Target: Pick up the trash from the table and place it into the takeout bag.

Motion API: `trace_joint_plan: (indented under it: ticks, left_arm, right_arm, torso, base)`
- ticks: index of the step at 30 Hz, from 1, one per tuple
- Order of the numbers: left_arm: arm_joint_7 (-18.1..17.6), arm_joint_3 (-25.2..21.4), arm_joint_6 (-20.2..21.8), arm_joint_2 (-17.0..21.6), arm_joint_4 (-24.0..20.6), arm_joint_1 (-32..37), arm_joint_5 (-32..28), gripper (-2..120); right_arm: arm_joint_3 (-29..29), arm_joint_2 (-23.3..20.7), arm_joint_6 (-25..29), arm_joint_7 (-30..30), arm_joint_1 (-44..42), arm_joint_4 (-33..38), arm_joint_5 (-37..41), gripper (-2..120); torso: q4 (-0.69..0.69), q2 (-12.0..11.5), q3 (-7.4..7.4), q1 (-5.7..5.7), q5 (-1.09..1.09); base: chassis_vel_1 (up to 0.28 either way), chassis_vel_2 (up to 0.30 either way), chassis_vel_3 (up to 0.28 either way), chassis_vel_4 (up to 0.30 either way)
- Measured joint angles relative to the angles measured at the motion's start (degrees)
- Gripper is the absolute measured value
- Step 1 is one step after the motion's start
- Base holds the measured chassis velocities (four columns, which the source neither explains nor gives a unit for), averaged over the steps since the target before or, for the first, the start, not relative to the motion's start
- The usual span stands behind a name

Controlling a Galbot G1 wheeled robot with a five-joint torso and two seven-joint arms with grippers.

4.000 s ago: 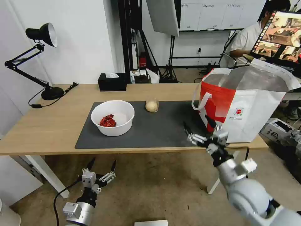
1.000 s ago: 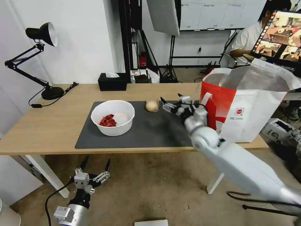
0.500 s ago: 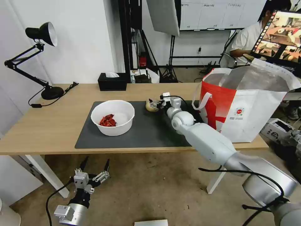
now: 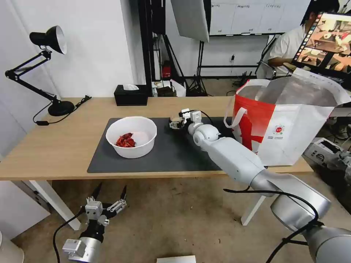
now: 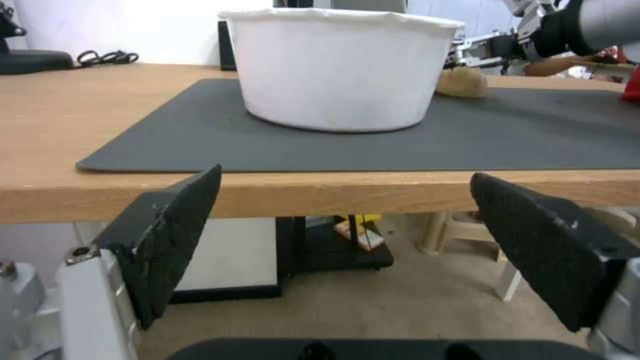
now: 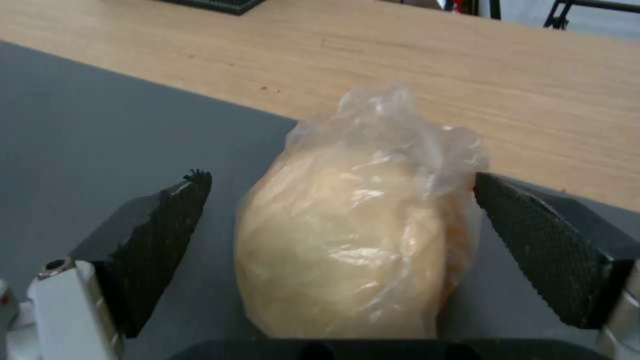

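At lower left of the head view my left gripper [image 4: 109, 199] hangs below the table [image 4: 55, 146], jaws spread, empty. Mid-frame sits the white bowl [image 4: 131, 137] on the grey mat [image 4: 172, 153]. My right gripper [image 4: 176, 123], higher up near the table edge four seconds ago, now brackets the yellowish wrapped lump [image 6: 353, 235], jaws apart and not yet closed, so grasping looks next. The takeout bag [image 4: 292, 120] stands at right.

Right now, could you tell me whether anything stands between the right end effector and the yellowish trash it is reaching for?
Nothing visible does. The right end effector is open with the plastic-wrapped yellowish lump already between its fingers on the mat.
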Motion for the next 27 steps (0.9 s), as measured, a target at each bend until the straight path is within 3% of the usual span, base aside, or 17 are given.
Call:
trace_joint_plan:
  ticks: [6, 9, 18, 20, 27]
  left_arm:
    - [0.0, -0.4, 0.0, 0.1, -0.1, 0.1, 0.0, 100]
    - [0.0, -0.9, -0.1, 0.2, -0.3, 0.4, 0.2, 100]
    - [0.0, -1.0, -0.2, 0.1, -0.3, 0.3, 0.3, 100]
    - [0.0, -1.2, -0.2, 0.2, -0.3, 0.3, 0.3, 100]
    - [-0.1, -1.5, -0.4, 0.2, -0.5, 0.1, 0.6, 100]
  right_arm:
    - [0.0, 0.8, -1.0, 0.3, 0.1, -0.6, -1.0, 88]
    - [0.1, 1.5, -2.6, 2.8, -0.3, 0.2, 0.3, 70]
    - [-0.4, 0.9, -3.9, 6.6, -0.7, 2.5, 1.9, 43]
    - [-0.6, 0.2, -3.7, 7.5, -0.9, 3.5, 2.6, 31]
    - [-1.3, -2.5, -0.7, 8.3, -1.9, 7.5, 2.2, 10]
  torso:
    - [0.00, 0.0, 0.00, 0.00, 0.00]
    - [0.00, 0.0, 0.00, 0.00, 0.00]
    - [0.00, 0.0, 0.00, 0.00, 0.00]
    - [0.00, 0.0, 0.00, 0.00, 0.00]
    - [0.00, 0.0, 0.00, 0.00, 0.01]
  base:
    - [0.000, 0.000, 0.000, 0.000]
    - [0.000, 0.000, 0.000, 0.000]
    - [0.000, 0.000, 0.000, 0.000]
    - [0.000, 0.000, 0.000, 0.000]
    - [0.000, 0.000, 0.000, 0.000]
